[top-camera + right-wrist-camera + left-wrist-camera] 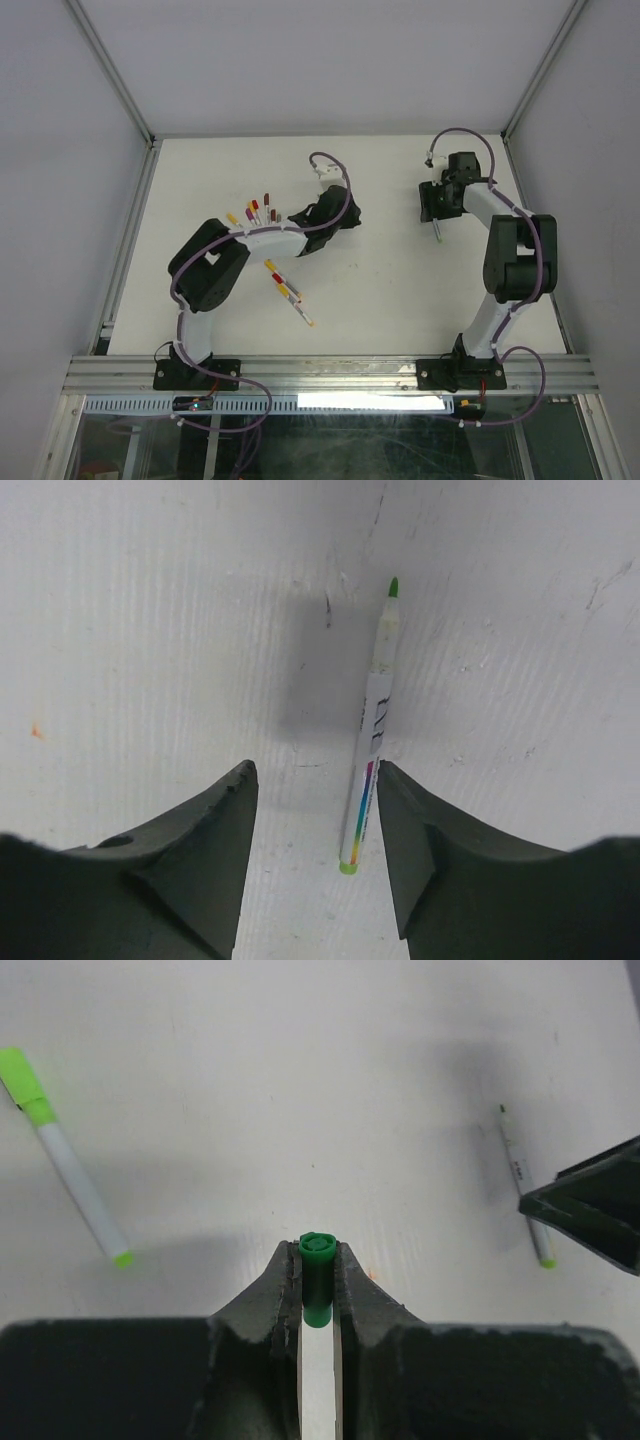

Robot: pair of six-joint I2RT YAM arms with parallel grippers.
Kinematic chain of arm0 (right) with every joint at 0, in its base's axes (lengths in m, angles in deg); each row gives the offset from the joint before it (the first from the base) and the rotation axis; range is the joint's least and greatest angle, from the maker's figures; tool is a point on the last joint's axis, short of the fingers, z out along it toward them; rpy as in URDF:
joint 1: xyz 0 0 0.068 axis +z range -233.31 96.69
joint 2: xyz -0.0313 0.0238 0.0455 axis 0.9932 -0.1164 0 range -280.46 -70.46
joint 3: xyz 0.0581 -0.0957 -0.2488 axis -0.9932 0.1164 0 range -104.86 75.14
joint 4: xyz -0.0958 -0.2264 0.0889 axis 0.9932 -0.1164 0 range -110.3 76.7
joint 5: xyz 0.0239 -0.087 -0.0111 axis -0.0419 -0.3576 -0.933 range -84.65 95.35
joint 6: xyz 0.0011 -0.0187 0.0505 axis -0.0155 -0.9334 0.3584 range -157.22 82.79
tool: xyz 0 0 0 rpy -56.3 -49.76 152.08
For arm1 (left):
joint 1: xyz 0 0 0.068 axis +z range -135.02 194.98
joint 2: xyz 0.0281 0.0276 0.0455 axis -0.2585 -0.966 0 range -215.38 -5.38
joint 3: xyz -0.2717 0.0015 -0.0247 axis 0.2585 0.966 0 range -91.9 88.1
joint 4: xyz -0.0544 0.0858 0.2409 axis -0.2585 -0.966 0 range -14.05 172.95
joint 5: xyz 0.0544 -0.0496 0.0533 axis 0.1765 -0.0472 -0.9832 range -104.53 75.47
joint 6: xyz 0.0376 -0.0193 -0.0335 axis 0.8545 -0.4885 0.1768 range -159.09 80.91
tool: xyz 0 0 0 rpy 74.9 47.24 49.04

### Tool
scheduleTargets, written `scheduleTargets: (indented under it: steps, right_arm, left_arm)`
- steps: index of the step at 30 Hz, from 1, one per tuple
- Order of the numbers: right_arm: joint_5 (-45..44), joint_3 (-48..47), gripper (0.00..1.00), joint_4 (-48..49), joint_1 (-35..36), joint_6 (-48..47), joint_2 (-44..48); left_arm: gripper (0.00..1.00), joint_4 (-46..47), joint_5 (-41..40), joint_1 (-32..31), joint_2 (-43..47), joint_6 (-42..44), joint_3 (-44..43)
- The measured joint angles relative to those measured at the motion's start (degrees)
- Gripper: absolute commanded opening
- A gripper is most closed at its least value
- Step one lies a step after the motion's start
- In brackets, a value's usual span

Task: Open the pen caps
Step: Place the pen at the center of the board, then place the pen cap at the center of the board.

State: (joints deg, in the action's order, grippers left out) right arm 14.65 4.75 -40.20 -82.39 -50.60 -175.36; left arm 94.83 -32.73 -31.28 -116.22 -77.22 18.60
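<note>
Pen caps [258, 212] in red, dark red and yellow showed as a small cluster left of centre on the white table [400, 300], in the overhead view, just beside the left arm [270, 238]. The right arm [510, 260] reached toward the table's far right side.

Only the wrist cameras showed the grips. The left gripper [318, 1248] was clamped tight on a green cap [317, 1285], held upright between its fingers above the table. The right gripper [315, 770] had its jaws spread apart and gripped nothing. An uncapped green pen [368, 740] lay flat on the table below and between them, touching neither.

Overhead, more pens [287, 292] with yellow and red caps lay side by side, staggered, near the left arm's elbow. The left wrist view alone showed a capped pen [75, 1175] lying at far left, its lime cap [25, 1085] on.
</note>
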Motion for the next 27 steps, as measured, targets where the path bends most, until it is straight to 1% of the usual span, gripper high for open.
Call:
scheduleTargets:
  steps: [4,8,10,15,27]
  right_arm:
    - [1.84,0.0,0.57,0.22,-0.02,-0.17,2.14]
    - [3.56,0.0,0.58,0.22,-0.26,-0.37,2.91]
    - [4.02,0.02,0.58,0.2,-0.46,-0.46,2.91]
    - [5.05,0.24,0.58,0.13,-1.27,-0.52,2.91]
    - [6.32,0.39,0.58,0.0,-2.1,-0.57,2.91]
  left_arm:
    - [0.0,-6.75,-3.43,-0.66,-6.03,3.26,-8.35]
    - [0.0,-11.47,-5.86,-0.63,-10.47,6.43,-14.97]
    - [0.0,-13.14,-6.93,-0.63,-12.74,8.17,-18.45]
    - [0.0,-16.28,-8.41,-0.57,-16.31,11.34,-24.02]
    - [0.0,-19.21,-11.04,-0.55,-19.89,15.17,-27.76]
